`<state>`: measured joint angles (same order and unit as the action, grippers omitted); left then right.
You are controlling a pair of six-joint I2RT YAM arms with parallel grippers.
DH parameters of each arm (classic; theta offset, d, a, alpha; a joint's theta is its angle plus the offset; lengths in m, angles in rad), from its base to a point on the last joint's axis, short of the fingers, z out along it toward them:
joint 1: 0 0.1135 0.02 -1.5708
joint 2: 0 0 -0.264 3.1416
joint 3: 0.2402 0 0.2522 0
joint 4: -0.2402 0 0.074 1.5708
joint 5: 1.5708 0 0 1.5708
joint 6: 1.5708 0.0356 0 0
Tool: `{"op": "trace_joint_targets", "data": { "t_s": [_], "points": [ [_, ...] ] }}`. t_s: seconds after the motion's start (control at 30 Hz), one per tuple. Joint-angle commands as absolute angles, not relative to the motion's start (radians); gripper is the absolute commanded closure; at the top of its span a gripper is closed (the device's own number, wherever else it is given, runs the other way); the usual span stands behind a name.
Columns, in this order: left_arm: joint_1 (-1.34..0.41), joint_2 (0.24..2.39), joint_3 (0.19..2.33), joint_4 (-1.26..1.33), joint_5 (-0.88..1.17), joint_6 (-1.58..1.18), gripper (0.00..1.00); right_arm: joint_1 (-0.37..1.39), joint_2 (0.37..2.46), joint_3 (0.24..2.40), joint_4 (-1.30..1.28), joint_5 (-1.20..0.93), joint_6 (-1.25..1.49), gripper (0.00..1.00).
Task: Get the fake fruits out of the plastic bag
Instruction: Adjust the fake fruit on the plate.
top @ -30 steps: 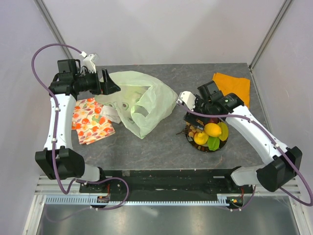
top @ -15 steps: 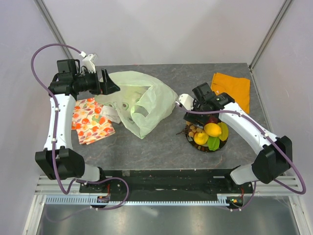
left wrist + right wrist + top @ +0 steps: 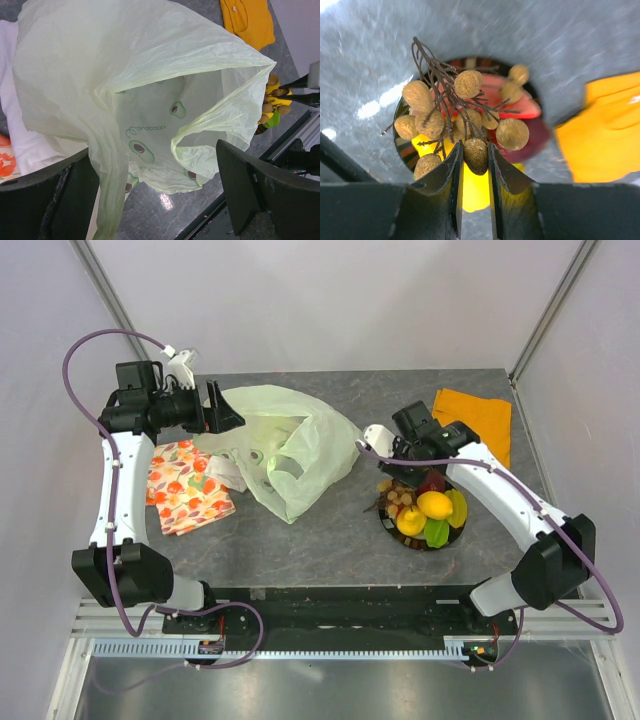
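Note:
The pale green plastic bag point(image 3: 285, 445) lies crumpled at the table's back left with its mouth open point(image 3: 150, 85). My left gripper point(image 3: 224, 410) hovers open at the bag's left edge; one fold of the bag hangs beside its left finger point(image 3: 60, 200). The fake fruits sit heaped on a dark round plate point(image 3: 452, 536): yellow point(image 3: 434, 505), green point(image 3: 437, 532) and red pieces, and a brown grape bunch point(image 3: 468, 84). My right gripper point(image 3: 476, 155) is shut on one brown berry of that bunch, above the plate's left side point(image 3: 398, 475).
An orange cloth point(image 3: 475, 415) lies at the back right, close to the plate. A fruit-printed cloth point(image 3: 185, 488) and a white cloth point(image 3: 20, 145) lie beside and under the bag at the left. Grey walls close in on both sides.
The right gripper's jaws have closed from wide open onto a berry of the grape bunch, and the wrist has shifted slightly left and back. The left arm has not moved.

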<state>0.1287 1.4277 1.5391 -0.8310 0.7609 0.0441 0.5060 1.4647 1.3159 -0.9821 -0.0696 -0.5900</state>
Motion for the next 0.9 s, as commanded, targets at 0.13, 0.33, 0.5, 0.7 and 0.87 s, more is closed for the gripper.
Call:
{"op": "trace_joint_targets", "data": {
  "t_s": [0.13, 0.33, 0.5, 0.7, 0.87],
  "points": [
    [0.133, 1.4, 1.546, -0.805, 0.785, 0.035, 0.03, 0.508, 1.39, 1.535, -1.066, -0.069, -0.603, 1.0],
    [0.133, 1.408, 1.548, -0.792, 0.804, 0.02, 0.03, 0.506, 1.298, 1.465, -1.114, 0.017, -0.627, 1.0],
    [0.133, 1.417, 1.551, -0.784, 0.819, 0.011, 0.03, 0.506, 1.226, 1.365, -1.108, 0.081, -0.626, 1.0],
    [0.133, 1.422, 1.554, -0.778, 0.827, 0.009, 0.04, 0.499, 1.192, 1.267, -1.074, 0.129, -0.626, 1.0],
    [0.133, 1.419, 1.545, -0.778, 0.824, 0.009, 0.04, 0.491, 1.169, 1.203, -1.051, 0.164, -0.649, 0.91]
  ]
}}
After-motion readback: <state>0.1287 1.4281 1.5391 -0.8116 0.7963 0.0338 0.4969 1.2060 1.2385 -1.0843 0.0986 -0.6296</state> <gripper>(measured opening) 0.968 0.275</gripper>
